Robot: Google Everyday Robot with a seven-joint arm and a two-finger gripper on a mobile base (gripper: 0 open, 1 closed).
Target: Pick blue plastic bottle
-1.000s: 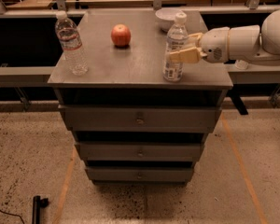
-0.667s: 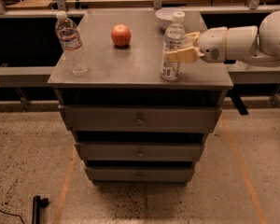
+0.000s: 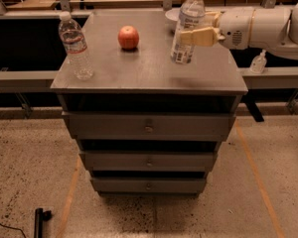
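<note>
The blue plastic bottle (image 3: 186, 29) is clear with a white cap and a wide white-bluish label. It is at the right rear of the grey cabinet top (image 3: 144, 73), lifted a little off the surface and tilted slightly. My gripper (image 3: 197, 35) reaches in from the right on the white arm (image 3: 260, 26). Its tan fingers (image 3: 201, 35) are shut around the bottle's middle.
A ribbed clear bottle with a red-white band (image 3: 75, 46) stands at the left front of the top. A red apple (image 3: 128, 37) sits in the middle rear. A white bowl (image 3: 172, 15) is behind the held bottle. The cabinet has three drawers (image 3: 149, 128).
The gripper has raised the blue plastic bottle off the cabinet top and tilted it a little. The apple and the ribbed bottle have not moved.
</note>
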